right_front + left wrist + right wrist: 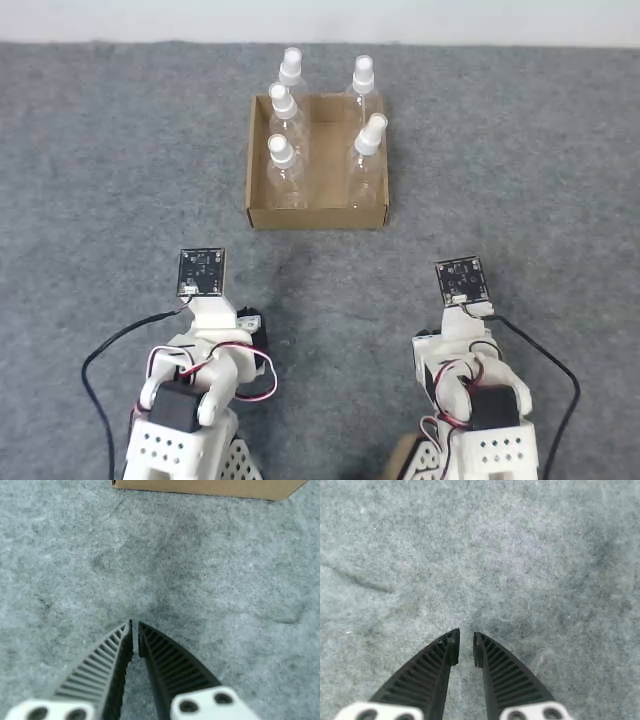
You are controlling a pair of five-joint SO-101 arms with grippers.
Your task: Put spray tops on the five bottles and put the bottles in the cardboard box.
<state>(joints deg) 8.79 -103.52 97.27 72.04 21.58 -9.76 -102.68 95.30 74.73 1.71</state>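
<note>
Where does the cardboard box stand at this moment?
In the high view the cardboard box stands on the grey mat, near its far edge and centred between left and right, with the five bottles inside it.

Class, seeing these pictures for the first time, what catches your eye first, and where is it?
The cardboard box at the far middle of the grey table, holding five clear bottles, each with a white spray top. Then the left arm and right arm at the near edge, the left tool and right tool empty over the grey surface.
</note>
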